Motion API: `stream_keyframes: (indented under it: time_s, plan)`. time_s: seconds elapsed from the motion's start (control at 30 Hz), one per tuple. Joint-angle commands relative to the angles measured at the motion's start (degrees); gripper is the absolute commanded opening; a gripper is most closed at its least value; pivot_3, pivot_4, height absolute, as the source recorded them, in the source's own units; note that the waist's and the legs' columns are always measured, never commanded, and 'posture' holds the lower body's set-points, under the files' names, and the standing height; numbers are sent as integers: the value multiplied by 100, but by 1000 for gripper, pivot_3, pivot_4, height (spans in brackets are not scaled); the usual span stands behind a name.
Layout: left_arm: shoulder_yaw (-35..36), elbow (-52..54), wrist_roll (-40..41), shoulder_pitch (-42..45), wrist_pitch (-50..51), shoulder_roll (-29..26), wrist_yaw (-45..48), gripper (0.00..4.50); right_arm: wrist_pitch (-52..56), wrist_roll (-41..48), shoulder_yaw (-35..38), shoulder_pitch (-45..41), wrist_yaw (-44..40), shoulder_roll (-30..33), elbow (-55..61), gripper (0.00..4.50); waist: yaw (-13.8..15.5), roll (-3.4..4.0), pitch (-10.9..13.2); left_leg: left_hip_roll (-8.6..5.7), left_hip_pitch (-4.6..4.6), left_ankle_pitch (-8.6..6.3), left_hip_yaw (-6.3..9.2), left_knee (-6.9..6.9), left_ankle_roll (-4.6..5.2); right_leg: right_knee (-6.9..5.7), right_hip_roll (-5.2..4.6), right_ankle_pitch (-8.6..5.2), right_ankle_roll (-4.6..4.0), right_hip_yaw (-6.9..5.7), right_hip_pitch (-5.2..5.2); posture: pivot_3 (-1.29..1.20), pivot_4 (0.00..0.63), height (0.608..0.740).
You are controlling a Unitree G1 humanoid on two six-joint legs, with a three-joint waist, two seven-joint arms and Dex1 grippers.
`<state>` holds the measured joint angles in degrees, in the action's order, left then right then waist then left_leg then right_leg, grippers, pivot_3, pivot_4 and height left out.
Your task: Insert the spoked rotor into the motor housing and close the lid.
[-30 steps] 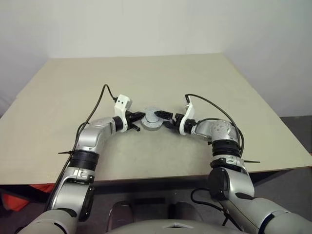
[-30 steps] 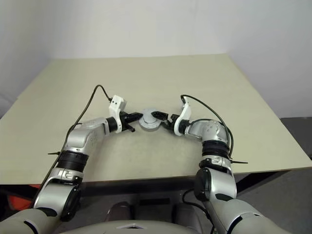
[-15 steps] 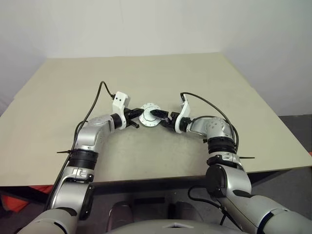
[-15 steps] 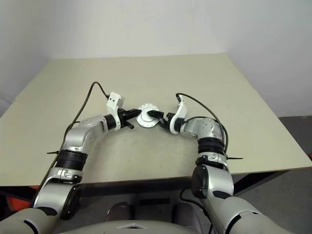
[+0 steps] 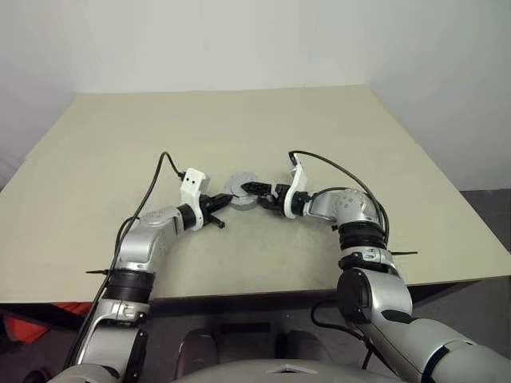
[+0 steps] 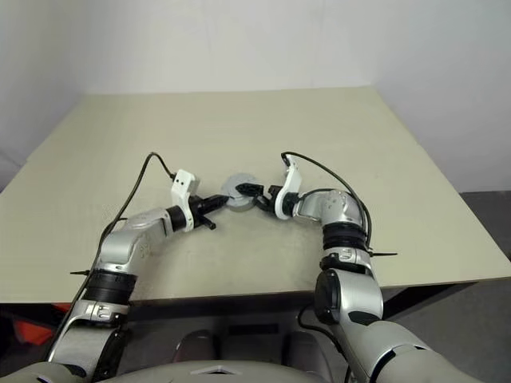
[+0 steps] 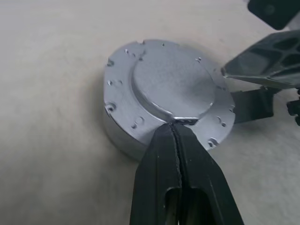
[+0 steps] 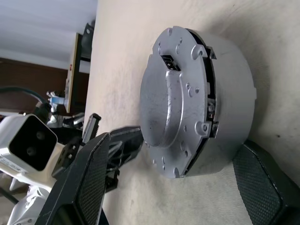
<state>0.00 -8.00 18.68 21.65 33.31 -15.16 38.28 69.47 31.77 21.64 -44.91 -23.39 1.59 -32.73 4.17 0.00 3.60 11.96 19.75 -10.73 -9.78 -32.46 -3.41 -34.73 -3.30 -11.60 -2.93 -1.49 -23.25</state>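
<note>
The motor housing (image 8: 229, 93) lies on the table in front of me with the dull grey lid (image 7: 171, 89) on it, smooth face and raised centre up. In the right wrist view a dark gap shows between the lid (image 8: 173, 103) and the housing's rim. The spoked rotor is hidden. My left gripper (image 7: 174, 127) is shut, with nothing between its fingers, and its tips rest against the edge of the lid's raised centre. My right gripper (image 8: 173, 183) stands open, one finger on each side of the housing. In the head view both grippers meet at the housing (image 5: 238, 190), the left gripper (image 5: 223, 201) to its left and the right gripper (image 5: 254, 194) to its right.
The beige table (image 5: 120, 144) stretches wide round the housing, with white walls behind it. Its front edge runs close below my arms, and its right edge drops off to a dark floor.
The left gripper has drawn back a little towards me and to the left. The lid's face was tipped towards me half a second ago and now lies flatter. The right gripper has hardly moved.
</note>
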Motion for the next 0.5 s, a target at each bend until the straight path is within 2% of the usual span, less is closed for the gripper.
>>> stream_keyframes:
  time_s: [0.03, 0.33, 0.43, 0.5]
  plan:
    - [23, 173, 43, -102, 116, -65, -77, 0, 16, 172, -87, -222, -75, -56, 18, 4489, 1, 0, 0, 0, 0, 0, 0, 0, 0, 0, 0, 0, 0, 0, 0, 0, 0, 740]
    - [41, 217, 106, -121, 148, -115, -146, 0, -521, 108, 64, -453, 172, -250, -497, 4489, -9, 0, 0, 0, 1, 0, 0, 0, 0, -1, 0, 0, 0, 0, -4, 0, 0, 740]
    - [39, 223, 116, -121, 147, -133, -162, 0, -809, 44, 138, -511, 403, -305, -725, 3879, -10, 0, 0, 1, 0, 1, 0, -1, -2, -4, 1, 0, 0, 0, -5, 0, 0, 740]
    - [42, 229, 121, -126, 146, -144, -169, 0, -916, 46, 154, -526, 485, -310, -810, 3218, -9, 0, 0, 1, 0, 2, 0, -1, -3, -4, 0, 0, 1, 0, -5, 0, 0, 740]
